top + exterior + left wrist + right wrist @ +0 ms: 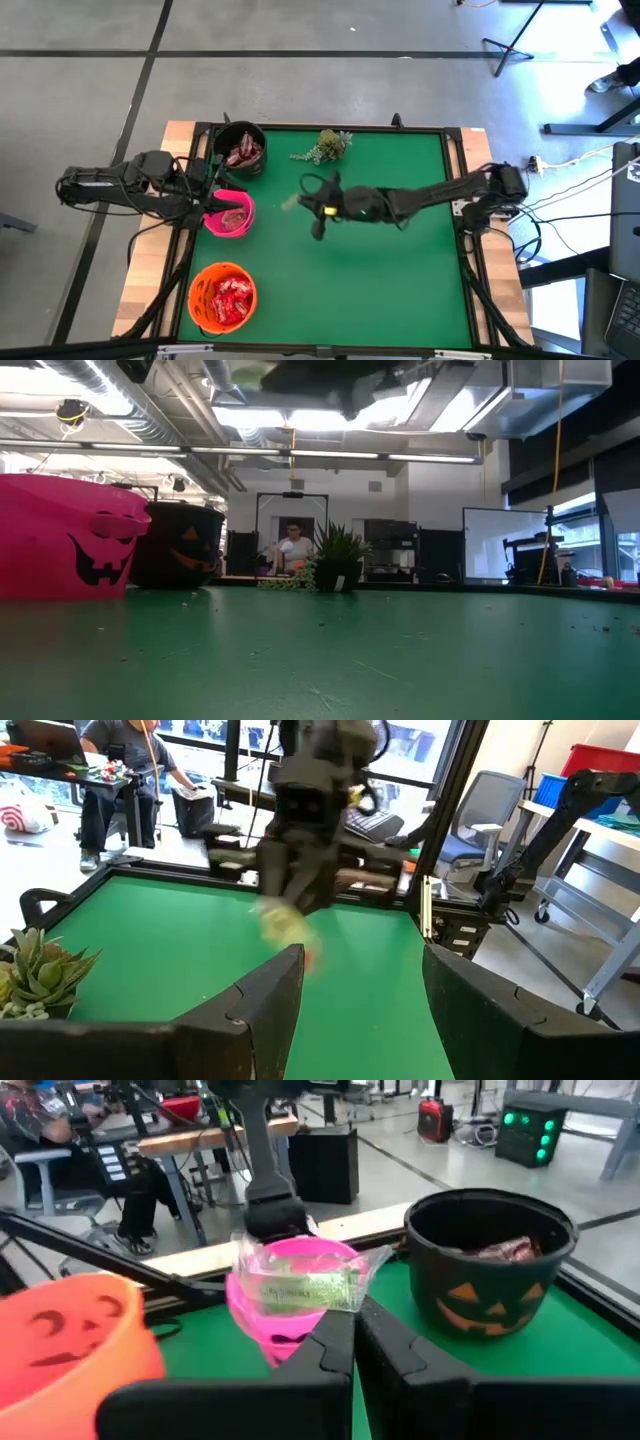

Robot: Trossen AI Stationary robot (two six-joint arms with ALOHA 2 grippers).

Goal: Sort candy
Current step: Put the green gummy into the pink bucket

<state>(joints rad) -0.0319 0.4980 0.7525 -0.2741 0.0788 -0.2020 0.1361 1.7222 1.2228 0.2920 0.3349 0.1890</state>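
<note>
The right gripper hangs over the middle of the green table, its fingers pinched together on a clear crinkly packet with something pale green inside. In the right wrist view the packet sticks out beyond the fingertips, held by one edge only. That thin hold is the main risk: a quick swing could let the wrapper slide free and drop onto the mat short of any bowl.

The left gripper sits at centre left of the high view, right at the rim of the pink bowl, fingers spread apart and empty. If the right arm carries its packet toward that bowl, the two arms could meet above it, since the left one already occupies that spot.

The sorted candy lies in three places down the left side: dark brown bars in the black bowl at upper left, a piece or two in the pink bowl, and shiny red packets in the orange bowl at lower left. The bowls stand close together, so a release slightly off target could put the packet in the wrong one.

The leafy sprig at upper centre is well apart from the gripper and unlikely to be disturbed.
</note>
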